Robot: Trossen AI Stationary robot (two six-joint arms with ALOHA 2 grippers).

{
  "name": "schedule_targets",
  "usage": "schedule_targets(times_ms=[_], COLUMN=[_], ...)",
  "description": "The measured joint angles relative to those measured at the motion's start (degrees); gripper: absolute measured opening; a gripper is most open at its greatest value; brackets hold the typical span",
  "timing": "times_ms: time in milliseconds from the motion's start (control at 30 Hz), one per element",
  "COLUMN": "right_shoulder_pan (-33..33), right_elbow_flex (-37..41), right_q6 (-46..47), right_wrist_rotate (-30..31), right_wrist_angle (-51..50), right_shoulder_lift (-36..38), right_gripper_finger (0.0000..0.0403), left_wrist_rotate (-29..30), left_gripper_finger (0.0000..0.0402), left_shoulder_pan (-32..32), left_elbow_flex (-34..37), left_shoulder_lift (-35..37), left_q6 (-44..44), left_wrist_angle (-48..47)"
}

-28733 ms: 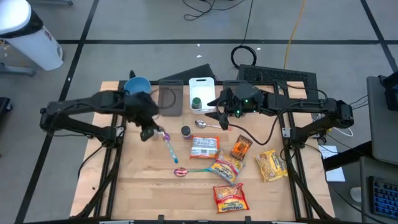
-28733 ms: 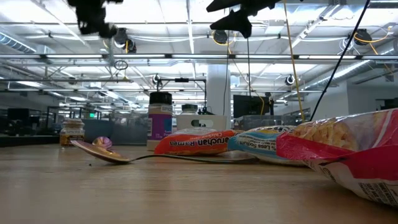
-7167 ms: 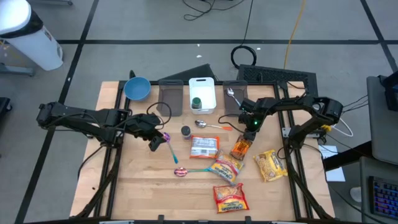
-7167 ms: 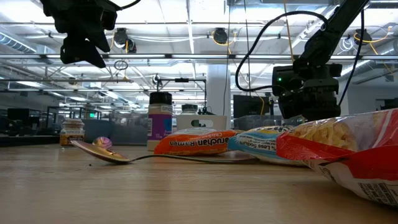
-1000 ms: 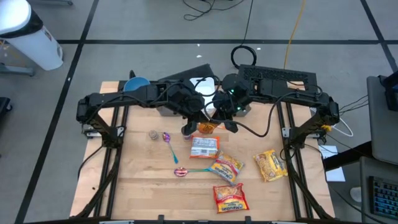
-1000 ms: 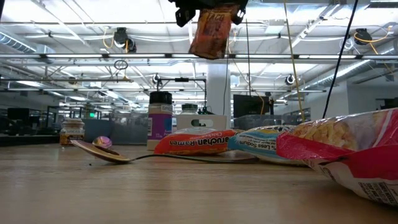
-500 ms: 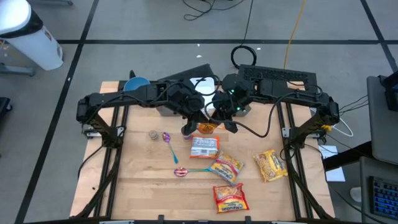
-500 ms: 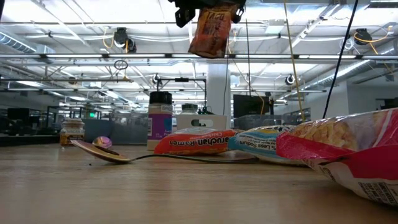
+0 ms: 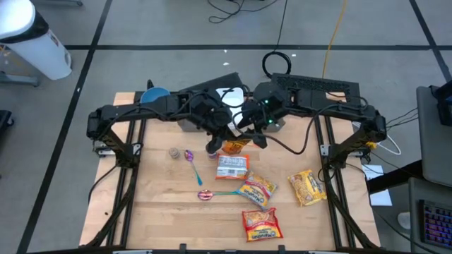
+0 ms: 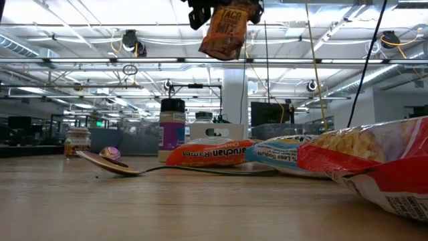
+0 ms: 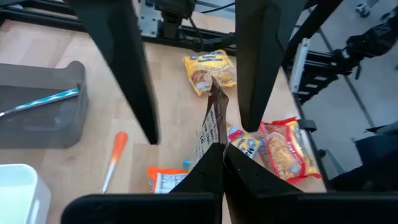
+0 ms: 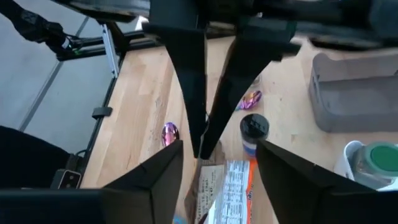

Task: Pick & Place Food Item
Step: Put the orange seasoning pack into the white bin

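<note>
An orange taco seasoning packet (image 10: 224,30) hangs high above the table's middle (image 9: 235,147), just far of the ramen packets. My left gripper (image 12: 202,149) comes in from the left and is shut on the packet's upper end. My right gripper (image 9: 248,134) faces it from the right. It is open, and its two fingers (image 11: 134,81) stand wide on either side of the packet (image 11: 211,124) without touching it. In the right wrist view the packet (image 12: 214,186) shows between my right gripper's own fingers. My left gripper pinches the packet's upper edge (image 11: 210,132) between its two fingers. They slant down from the table's left. The packet hangs below the fingertips, a little tilted, clear of the table and of everything on it.
Under the packet lie ramen packets (image 9: 232,166) (image 9: 256,190) (image 9: 261,224) and a yellow snack bag (image 9: 307,187). A spice jar (image 9: 210,149), a small jar (image 9: 173,153) and spoons (image 9: 192,161) lie to the left. Grey trays (image 9: 192,113), a white bin (image 9: 229,95) and a blue bowl (image 9: 154,95) line the far edge.
My right gripper has opened and let go of the packet, which now hangs from my left gripper alone. The packet has swung and turned a little, so that its printed face shows in the low view. Both hands have kept their places.
</note>
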State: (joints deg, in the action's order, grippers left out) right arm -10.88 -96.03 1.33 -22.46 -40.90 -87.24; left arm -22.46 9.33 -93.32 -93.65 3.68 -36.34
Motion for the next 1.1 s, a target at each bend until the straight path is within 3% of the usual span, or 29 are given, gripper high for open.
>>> schedule_targets(times_ms=[167,400,533,700,833,1100], right_shoulder_pan=[0.0,-0.2,-1.0,-2.3,-2.7,-2.6], right_elbow_flex=[0.0,0.1,0.0,0.0,0.7,16.9], right_q6=[0.2,0.1,0.7,1.5,1.5,8.9], right_wrist_rotate=[0.2,9.4,10.6,10.8,14.5,15.0], right_wrist_angle=[1.3,2.9,3.4,3.3,4.4,23.1], right_shoulder_lift=[1.5,4.7,6.0,6.5,6.5,13.4], right_gripper_finger=[0.0218,0.0216,0.0211,0.0212,0.0210,0.0208], left_wrist_rotate=[-1.7,-1.6,-2.0,-5.0,-8.0,-11.6], left_gripper_finger=[0.0002,0.0002,0.0002,0.0002,0.0003,0.0002], left_shoulder_pan=[1.5,4.5,6.4,9.4,12.2,17.3], left_elbow_flex=[0.0,0.0,0.0,0.0,0.0,0.0], left_shoulder_lift=[1.5,5.3,6.7,8.0,8.1,8.2], left_q6=[0.3,-0.4,-0.6,-1.4,-1.7,-4.1], left_wrist_angle=[-0.2,-0.6,-1.0,-0.9,-1.8,-2.6])
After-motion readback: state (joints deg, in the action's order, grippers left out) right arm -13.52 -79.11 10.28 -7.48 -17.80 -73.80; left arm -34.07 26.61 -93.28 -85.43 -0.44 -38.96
